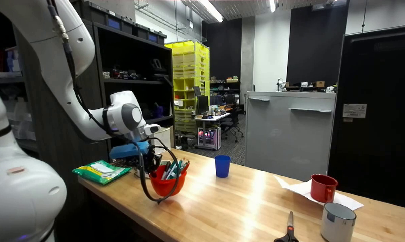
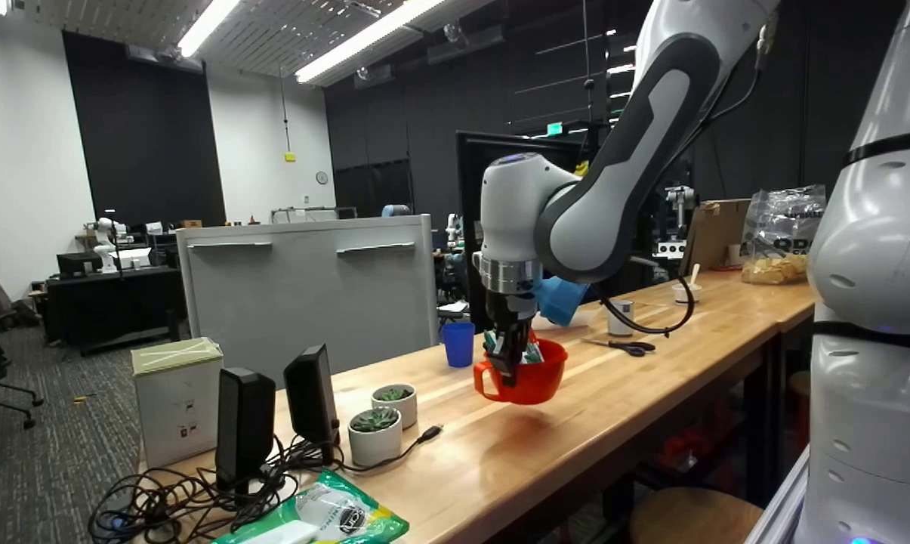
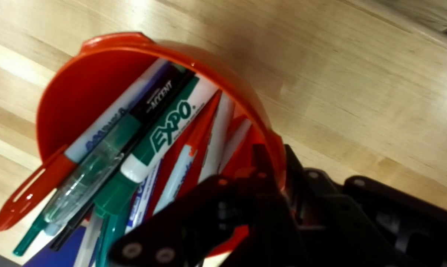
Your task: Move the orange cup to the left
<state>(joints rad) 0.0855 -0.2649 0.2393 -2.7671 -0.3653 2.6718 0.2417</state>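
Note:
The orange cup is a wide red-orange bowl with pens and markers sticking out. It shows in both exterior views [image 1: 168, 187] [image 2: 539, 379] and fills the left of the wrist view [image 3: 69, 87]. My gripper points down and is shut on the cup's wall in both exterior views [image 1: 154, 172] [image 2: 509, 372]. In the wrist view the gripper [image 3: 277, 159] has one finger inside the rim and one outside. The cup is tilted and appears to hang slightly above the table, with a shadow below. Its handle shows beside the fingers in an exterior view.
A blue cup [image 1: 222, 166] stands behind on the wooden table [image 1: 222, 208]. Two potted succulents [image 2: 376, 437], black speakers [image 2: 245, 431], cables and a green packet [image 1: 101, 172] lie toward one end. Scissors [image 1: 290, 230], a red mug [image 1: 323, 188] and a silver-topped cup [image 1: 337, 223] are toward the other.

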